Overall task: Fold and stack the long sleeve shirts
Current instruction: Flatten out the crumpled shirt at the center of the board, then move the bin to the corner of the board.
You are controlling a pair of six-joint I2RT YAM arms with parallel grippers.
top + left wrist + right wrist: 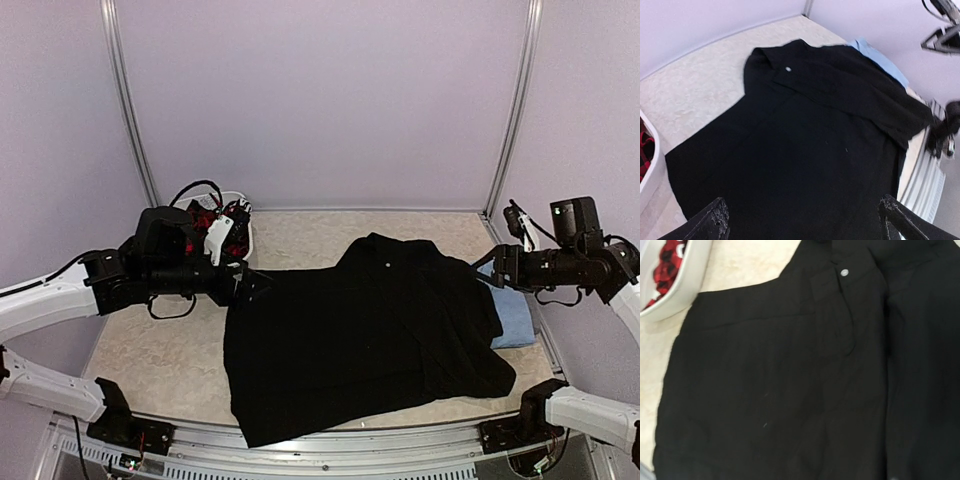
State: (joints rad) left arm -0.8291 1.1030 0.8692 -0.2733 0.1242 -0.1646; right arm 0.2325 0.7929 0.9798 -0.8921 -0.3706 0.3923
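Black shirt [360,340]: spread across mid-desk [160,350], collar toward 12 o'clock.
Light blue shirt [512,318]: at 3 o'clock, partly covered, apparently folded.
Left pincer [807,222]: held wide open at 9 o'clock, nothing gripped.
Right pincer [497,265]: at 3 o'clock; partly open.
Progress: black shirt judged unfinished; folding and stacking are left.

— What colour lies under the left claw [807,220]?
— Plain black shirt [805,150], one pale button [788,69].
— And around it?
— Light blue shirt [880,60] past the claw; white bin [652,170] at its left, red-and-black cloth [644,150] inside; speckled beige table [705,85].
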